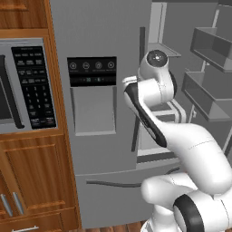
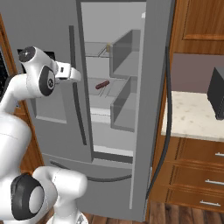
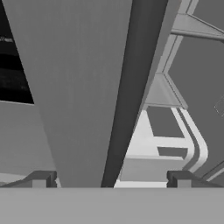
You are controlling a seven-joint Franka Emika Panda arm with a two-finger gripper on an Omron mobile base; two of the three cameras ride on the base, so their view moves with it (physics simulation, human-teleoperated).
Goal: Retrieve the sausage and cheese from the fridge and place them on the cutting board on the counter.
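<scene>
The grey fridge (image 2: pixel 39 26) has its right door (image 2: pixel 153 87) swung open and its left door shut. Inside, a dark red sausage (image 2: pixel 102 84) lies on a middle shelf. The small pale cheese (image 2: pixel 108 45) sits on the shelf above it. My gripper (image 3: pixel 110 179) is open, close in front of the shut left door. That door's dark bar handle (image 3: pixel 135 87) runs up between my two fingertips (image 3: pixel 41 178). Nothing is held. The counter (image 2: pixel 192 116) lies to the right of the fridge. The cutting board is out of view.
A black-panelled oven (image 1: pixel 31 86) set in wood stands left of the fridge (image 1: pixel 99 31). The dispenser panel (image 1: pixel 92 71) is on the left door. The open door's bins (image 1: pixel 208 95) jut out on the right. A dark appliance (image 2: pixel 216 94) stands on the counter.
</scene>
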